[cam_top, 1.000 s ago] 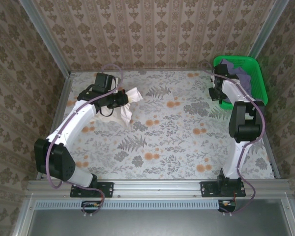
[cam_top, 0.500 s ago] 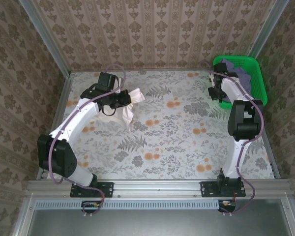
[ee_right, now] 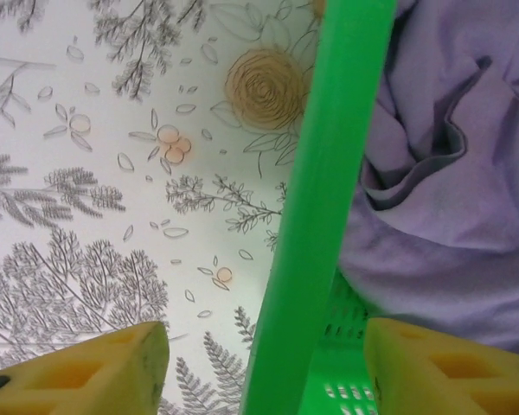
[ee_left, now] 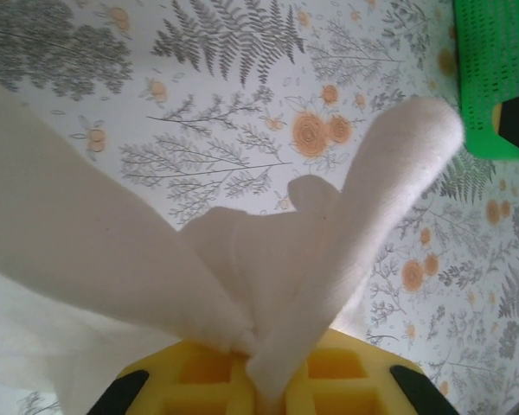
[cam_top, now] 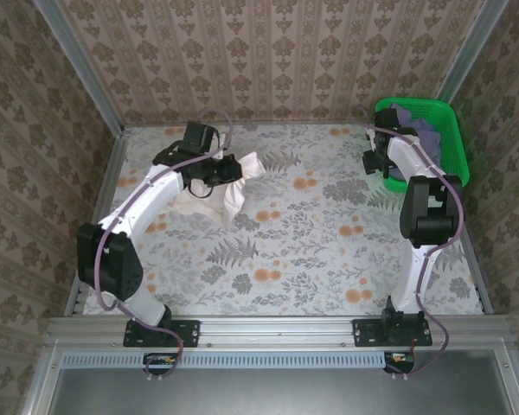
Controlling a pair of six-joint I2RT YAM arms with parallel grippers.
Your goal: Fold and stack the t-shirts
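Now | left hand pinching white shirt | right hand spread wide astride basket rim, purple shirt past right finger

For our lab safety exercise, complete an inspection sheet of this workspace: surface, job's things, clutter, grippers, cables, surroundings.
Surface: floral-print table, flat.
Job's things: cream-white t-shirt bunched, far left; lavender t-shirt crumpled in the green mesh basket.
Clutter: that basket, far right corner.
Grippers: left gripper shut on the cream-white t-shirt; right gripper open, basket rim between its fingers.
Cables: purple cables looping along both arms.
Surroundings: patterned wallpaper walls; metal frame rails.
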